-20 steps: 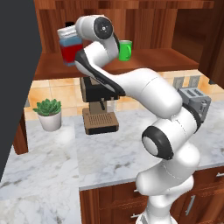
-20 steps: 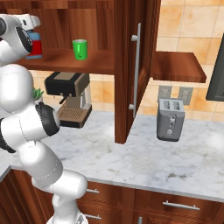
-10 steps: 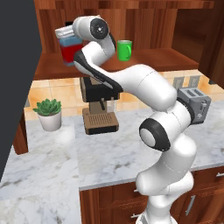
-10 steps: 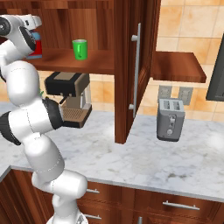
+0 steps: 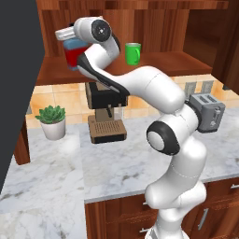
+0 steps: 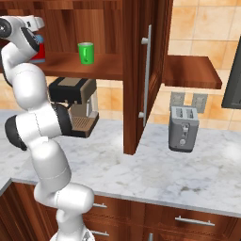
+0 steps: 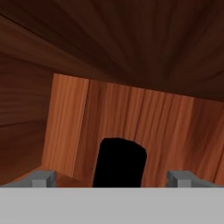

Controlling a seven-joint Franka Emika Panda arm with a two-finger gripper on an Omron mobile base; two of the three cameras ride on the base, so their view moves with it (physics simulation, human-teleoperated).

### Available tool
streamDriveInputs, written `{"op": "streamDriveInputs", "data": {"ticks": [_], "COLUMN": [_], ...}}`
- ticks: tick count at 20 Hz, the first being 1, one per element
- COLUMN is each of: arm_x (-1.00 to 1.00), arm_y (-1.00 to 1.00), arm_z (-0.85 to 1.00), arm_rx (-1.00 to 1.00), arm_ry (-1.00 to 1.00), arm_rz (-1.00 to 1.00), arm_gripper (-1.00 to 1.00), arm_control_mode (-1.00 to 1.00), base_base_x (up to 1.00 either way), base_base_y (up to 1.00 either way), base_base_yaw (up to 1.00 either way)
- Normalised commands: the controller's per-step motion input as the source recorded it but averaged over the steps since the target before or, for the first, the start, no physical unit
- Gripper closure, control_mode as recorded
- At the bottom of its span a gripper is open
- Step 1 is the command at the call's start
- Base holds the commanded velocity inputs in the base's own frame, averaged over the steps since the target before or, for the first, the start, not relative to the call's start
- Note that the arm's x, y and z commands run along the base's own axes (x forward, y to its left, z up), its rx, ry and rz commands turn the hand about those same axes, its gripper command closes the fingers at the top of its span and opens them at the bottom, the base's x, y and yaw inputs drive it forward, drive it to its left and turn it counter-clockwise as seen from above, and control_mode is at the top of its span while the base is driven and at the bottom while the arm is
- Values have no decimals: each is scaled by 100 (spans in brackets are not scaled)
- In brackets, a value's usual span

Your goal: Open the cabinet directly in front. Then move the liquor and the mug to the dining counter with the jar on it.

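The cabinet (image 5: 154,28) stands open, and its right door (image 6: 136,70) with a grey bar handle swings out over the worktop. On its shelf the liquor (image 5: 74,57) (image 6: 38,51), a bottle with a red label, stands at the left. The green mug (image 5: 133,52) (image 6: 85,52) stands apart to its right. My gripper (image 5: 65,34) (image 6: 33,21) is up at the bottle's top. In the hand view my gripper (image 7: 113,179) is open, with the liquor's black cap (image 7: 119,161) between the fingertips (image 7: 43,178), not touching them. The dining counter and the jar are out of view.
Below the shelf a coffee machine (image 5: 106,109) (image 6: 75,101) stands on the marble worktop (image 5: 116,163). A potted plant (image 5: 52,121) is to its left and a toaster (image 5: 207,112) (image 6: 183,128) to its right. The other open door (image 5: 18,70) looms dark at the left.
The arm's lower links have swung a little to the left and the hand has eased slightly left at the bottle. Bottle and mug have not moved.
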Motion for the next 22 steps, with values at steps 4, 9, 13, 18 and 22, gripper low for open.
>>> {"op": "streamDriveInputs", "data": {"ticks": [4, 9, 13, 18, 22], "arm_x": [9, 4, 0, 3, 17], "arm_y": [9, 3, 0, 0, 0], "arm_z": [0, -2, -4, -1, 0], "arm_rx": [0, 0, 0, 1, 4], "arm_ry": [0, 0, 0, 0, 3], "arm_rz": [0, 0, 0, 0, 0], "arm_gripper": [-100, -100, -100, -100, -100], "arm_control_mode": [-100, -100, -100, -100, -100], "base_base_x": [0, 0, 0, 0, 0], "base_base_y": [0, 0, 0, 0, 0], "base_base_yaw": [0, 0, 0, 0, 0]}}
